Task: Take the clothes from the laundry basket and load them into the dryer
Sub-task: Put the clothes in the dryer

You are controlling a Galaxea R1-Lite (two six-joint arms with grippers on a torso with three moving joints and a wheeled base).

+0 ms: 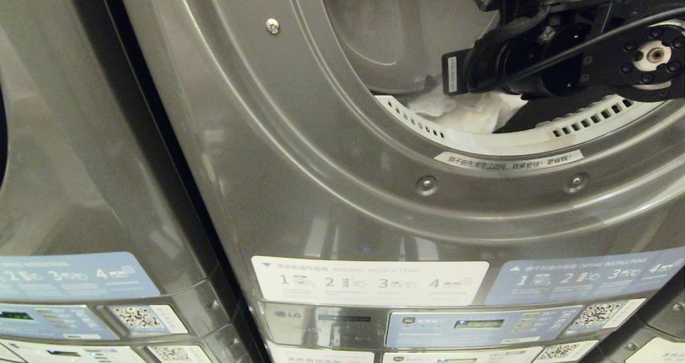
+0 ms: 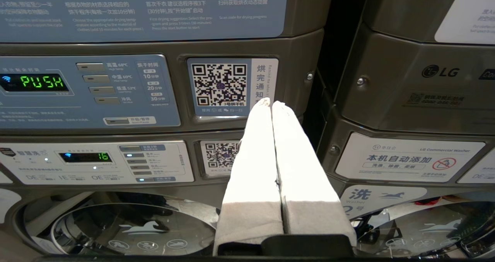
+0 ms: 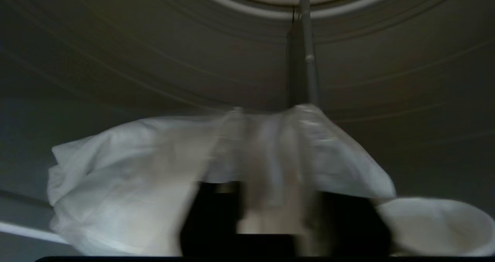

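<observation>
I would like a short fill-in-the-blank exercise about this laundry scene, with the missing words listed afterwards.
1. The right arm reaches into the open ____ of the dryer.
2. The cloth lying inside is ____ in colour.
3. The left claw is ____, pointing at a QR code sticker.
4. The green display reads ____.

Missing words: drum; white; shut; PUSH

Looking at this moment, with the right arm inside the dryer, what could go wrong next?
1. The white cloth lies close to the perforated rim of the dryer opening; it might slip out or catch when the door closes.
2. In the right wrist view the white cloth drapes around the right gripper, so it may be dragged back out.
3. The right arm could knock the rim while withdrawing.
</observation>
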